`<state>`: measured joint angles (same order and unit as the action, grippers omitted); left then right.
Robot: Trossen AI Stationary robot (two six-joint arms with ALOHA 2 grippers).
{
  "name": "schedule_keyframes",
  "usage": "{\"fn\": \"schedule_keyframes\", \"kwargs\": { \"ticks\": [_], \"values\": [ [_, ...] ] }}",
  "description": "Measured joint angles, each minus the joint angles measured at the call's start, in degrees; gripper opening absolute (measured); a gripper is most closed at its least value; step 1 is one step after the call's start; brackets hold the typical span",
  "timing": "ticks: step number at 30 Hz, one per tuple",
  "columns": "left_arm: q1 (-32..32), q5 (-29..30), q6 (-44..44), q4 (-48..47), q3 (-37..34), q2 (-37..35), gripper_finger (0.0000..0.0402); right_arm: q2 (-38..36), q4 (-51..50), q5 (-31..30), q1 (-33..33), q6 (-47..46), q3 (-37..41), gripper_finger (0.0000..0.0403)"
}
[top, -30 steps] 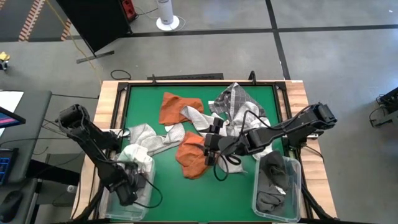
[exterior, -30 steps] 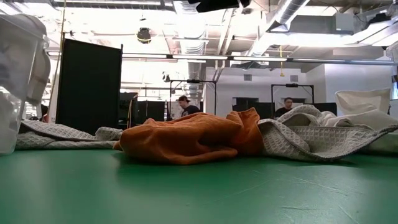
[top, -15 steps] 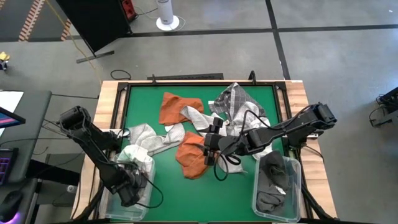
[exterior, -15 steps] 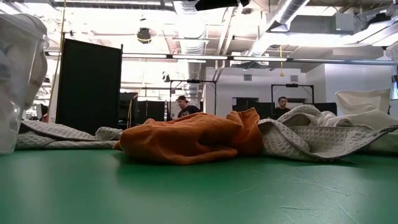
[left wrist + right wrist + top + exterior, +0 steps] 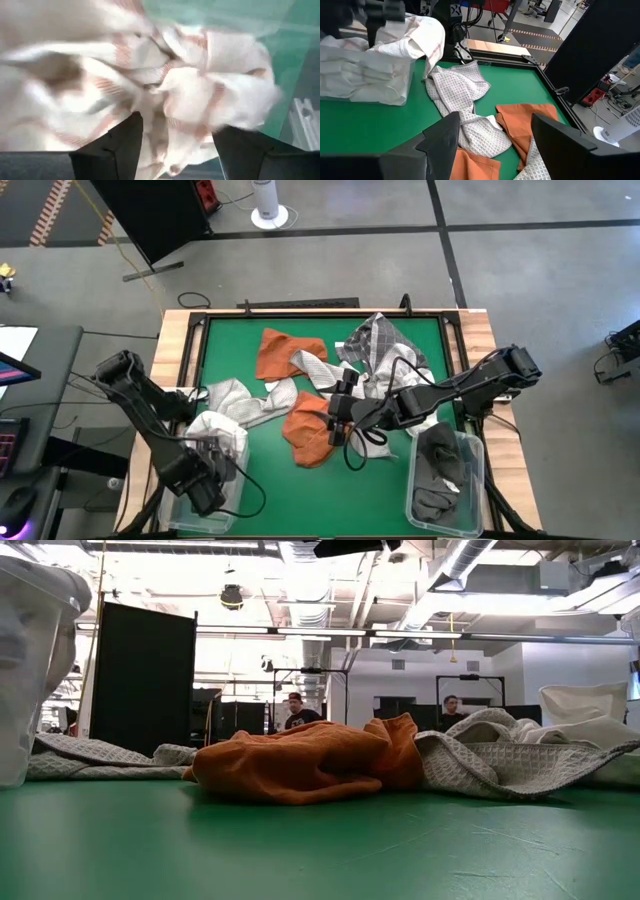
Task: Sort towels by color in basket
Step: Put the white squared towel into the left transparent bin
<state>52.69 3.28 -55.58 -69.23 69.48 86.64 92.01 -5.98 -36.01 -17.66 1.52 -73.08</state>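
So my left tool [image 5: 205, 485] hangs over the clear bin [image 5: 232, 502] at the near left corner of the green worktop [image 5: 380, 485], with a white towel [image 5: 218, 432] with thin reddish stripes right under it. The fingers [image 5: 117, 145] sit spread apart on either side of the cloth and I honestly can't tell if they're pinching it or have let go. That towel is bunched up over the bin's rim, part in, part spilling toward the worktop.

My right tool [image 5: 336, 422] is parked over the middle of the worktop, high above the rust orange towel [image 5: 308, 430], fingers spread wide and gripping nothing.

Using that orange towel as the landmark: a white-and-grey checked towel [image 5: 255, 402] lies stretched out between it and the left bin, touching its edge. A second rust orange towel [image 5: 282, 352] is behind it toward the far side of the worktop. Another checked towel [image 5: 378, 345] is heaped behind and to the right of it, partly under my right arm. Off to its right at the near right corner there's a second clear bin [image 5: 470, 480] with dark grey towels [image 5: 438, 465] inside.

From table level the orange towel [image 5: 300, 762] is a crumpled lump with checked cloth [image 5: 500, 765] leaning on its right side and more checked cloth [image 5: 90, 752] flat on its left.
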Motion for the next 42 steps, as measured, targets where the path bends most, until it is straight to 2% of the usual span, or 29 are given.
{"fn": "schedule_keyframes", "kwargs": {
  "ticks": [4, 9, 13, 17, 20, 24, 27, 32, 39, 42],
  "values": [
    [0.6, 1.5, -0.4, -6.9, 5.3, 0.0, 0.0225, 0.0, 0.0, 0.0, -0.4, 0.0, 0.0, 0.0281],
    [1.6, -1.2, -0.7, -14.8, 11.8, 0.0, 0.0224, 0.0, 0.2, 0.0, -0.7, 0.0, 0.0, 0.0281],
    [1.8, 3.1, -1.5, -20.8, 16.8, 0.0, 0.0218, 0.0, 0.2, 0.0, -0.6, -0.2, 0.0, 0.0281],
    [1.7, 8.5, 0.4, -20.6, 16.8, -1.8, 0.021, 0.0, 0.2, 0.0, -0.6, -0.2, 0.0, 0.0281],
    [0.8, 9.7, 2.8, -21.0, 15.1, -2.8, 0.0203, 0.0, 0.1, 0.0, -0.6, -0.4, 0.0, 0.0281],
    [-0.5, 17.7, 5.0, -20.8, 13.8, -3.5, 0.0192, 0.0, 0.2, 0.0, -0.6, -0.6, 0.0, 0.0281],
    [-2.5, 20.9, 9.5, -20.8, 12.7, -3.4, 0.0184, 0.0, 0.5, 0.0, -0.6, -0.6, 0.0, 0.0281],
    [-8.2, 20.4, 16.5, -20.8, 11.2, -3.6, 0.0172, 0.0, 0.5, 0.0, -0.6, -0.6, 0.0, 0.0281],
    [-15.6, 14.7, 23.7, -20.8, 11.1, -4.7, 0.016, 0.0, 0.5, 0.0, -0.7, -0.6, 0.0, 0.0281],
    [-17.3, 14.1, 26.4, -20.8, 11.1, -5.1, 0.0159, 0.0, 0.4, 0.0, -0.8, -0.6, 0.0, 0.0281]
  ]
}}
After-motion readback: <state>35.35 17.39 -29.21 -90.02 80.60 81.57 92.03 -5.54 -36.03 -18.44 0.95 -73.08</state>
